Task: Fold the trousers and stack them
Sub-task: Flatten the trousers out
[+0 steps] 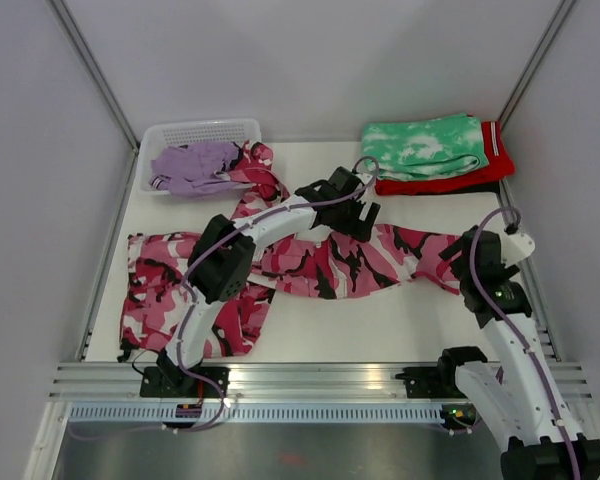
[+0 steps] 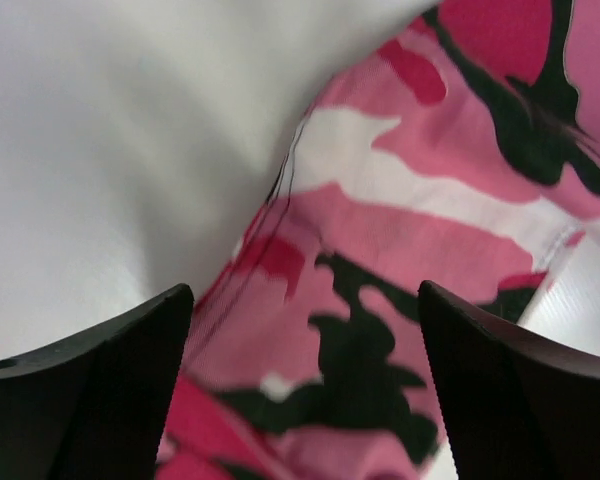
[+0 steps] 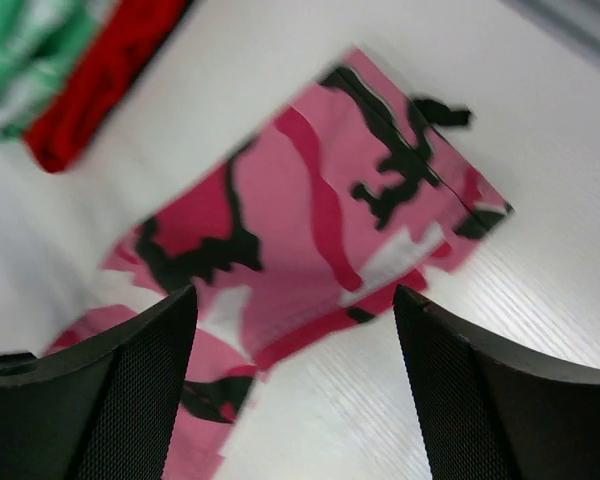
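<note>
White table [image 1: 310, 335] carries everything. The camouflage trousers [image 1: 320, 265] sprawl on it unfolded: one leg runs beneath both sets of jaws, the bulk is bunched well behind the left gripper [image 2: 302, 300], near that arm's base. The lilac trousers [image 1: 185, 165] sit crumpled in a basket [image 1: 200, 127], well apart from both jaws. Both pairs look light, limp and floppy and likely sag and drag when lifted, so it's best to pinch hem corners or a seam edge, not the flat middle. Left gripper spread wide, gripping nothing, cloth lying under it. Right gripper [image 3: 292, 300] likewise gaping and empty. Only the top view gives the full layout and the lilac pair. The left wrist view alone shows a side seam [image 2: 280, 190] just ahead of the jaws. The right wrist view, blurred, alone shows the leg hem corner [image 3: 485, 205] ahead of its jaws, and also the green garment [image 3: 10, 40] and red garment [image 3: 90, 90] far ahead.
</note>
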You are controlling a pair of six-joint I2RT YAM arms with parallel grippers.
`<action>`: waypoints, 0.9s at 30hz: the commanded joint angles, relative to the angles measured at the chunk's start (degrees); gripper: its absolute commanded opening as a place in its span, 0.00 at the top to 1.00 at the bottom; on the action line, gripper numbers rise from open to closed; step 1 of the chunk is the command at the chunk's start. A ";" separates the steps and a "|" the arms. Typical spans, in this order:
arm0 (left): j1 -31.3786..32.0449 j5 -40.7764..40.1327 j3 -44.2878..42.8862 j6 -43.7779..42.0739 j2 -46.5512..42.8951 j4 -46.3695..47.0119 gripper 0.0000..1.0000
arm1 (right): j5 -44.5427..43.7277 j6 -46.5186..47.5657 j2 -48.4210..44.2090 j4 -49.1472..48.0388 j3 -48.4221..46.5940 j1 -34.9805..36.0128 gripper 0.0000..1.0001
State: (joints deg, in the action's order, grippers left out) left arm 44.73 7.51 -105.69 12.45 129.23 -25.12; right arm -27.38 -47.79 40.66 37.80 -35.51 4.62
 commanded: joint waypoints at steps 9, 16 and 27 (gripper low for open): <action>-17.70 -4.08 31.65 16.99 -39.70 -0.98 0.00 | 6.10 14.40 26.11 -16.23 -9.33 -0.05 0.17; -37.24 -5.22 50.22 20.86 -56.18 -2.03 0.01 | 10.86 12.99 39.56 -23.73 -5.19 -0.05 0.16; -47.78 -20.60 47.77 21.39 -58.39 -11.87 0.00 | 11.19 12.11 56.18 -30.67 -7.38 -1.72 0.59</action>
State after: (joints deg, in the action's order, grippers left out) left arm 2.07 -4.14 -55.92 30.81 73.73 -33.36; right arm -21.74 -33.63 91.18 9.80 -43.81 4.12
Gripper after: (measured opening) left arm 0.993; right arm 0.474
